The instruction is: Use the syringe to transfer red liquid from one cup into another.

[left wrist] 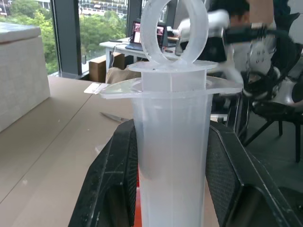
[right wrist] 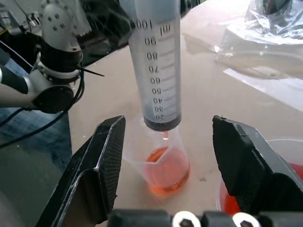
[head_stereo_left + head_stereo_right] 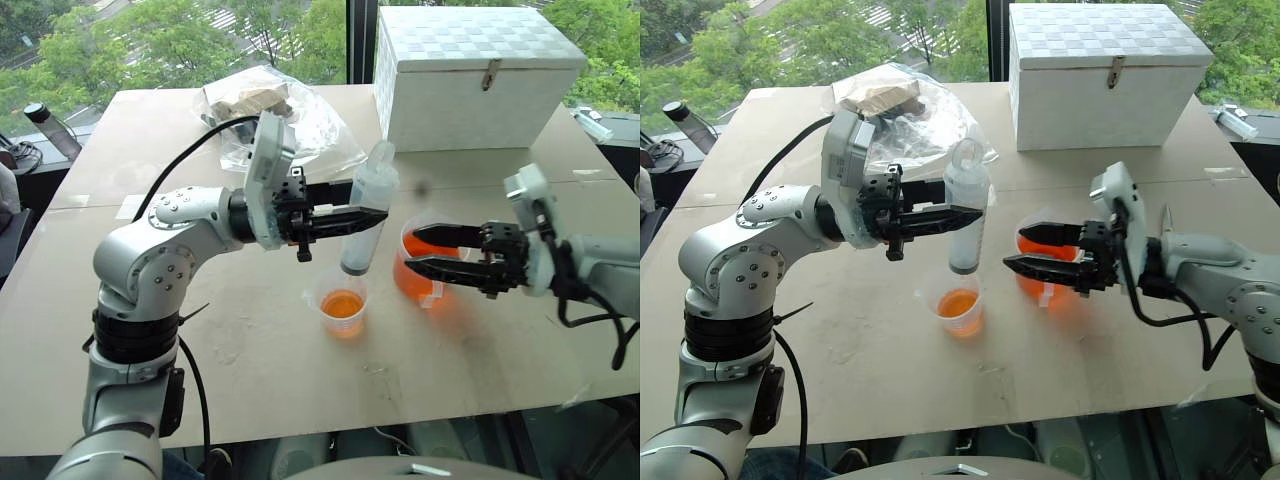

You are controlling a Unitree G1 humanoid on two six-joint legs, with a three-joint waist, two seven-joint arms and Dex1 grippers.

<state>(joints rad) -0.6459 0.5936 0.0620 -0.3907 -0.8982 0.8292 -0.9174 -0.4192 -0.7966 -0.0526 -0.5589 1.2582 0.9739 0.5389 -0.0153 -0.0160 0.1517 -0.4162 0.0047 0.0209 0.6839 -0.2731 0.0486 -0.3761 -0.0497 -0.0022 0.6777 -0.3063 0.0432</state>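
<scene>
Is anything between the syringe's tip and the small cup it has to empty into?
Nothing visible. The left end effector holds the large clear plastic syringe upright, its tip directly above the small clear flared-rim cup, which already holds some orange-red liquid. The open right end effector sits off to the side, by the larger handled beaker.

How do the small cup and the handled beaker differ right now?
The small cup is shorter and sits directly beneath the syringe; the handled beaker is taller and stands beside it, behind the right tool. The cup's red liquid is shallow. Both are clear plastic.
</scene>
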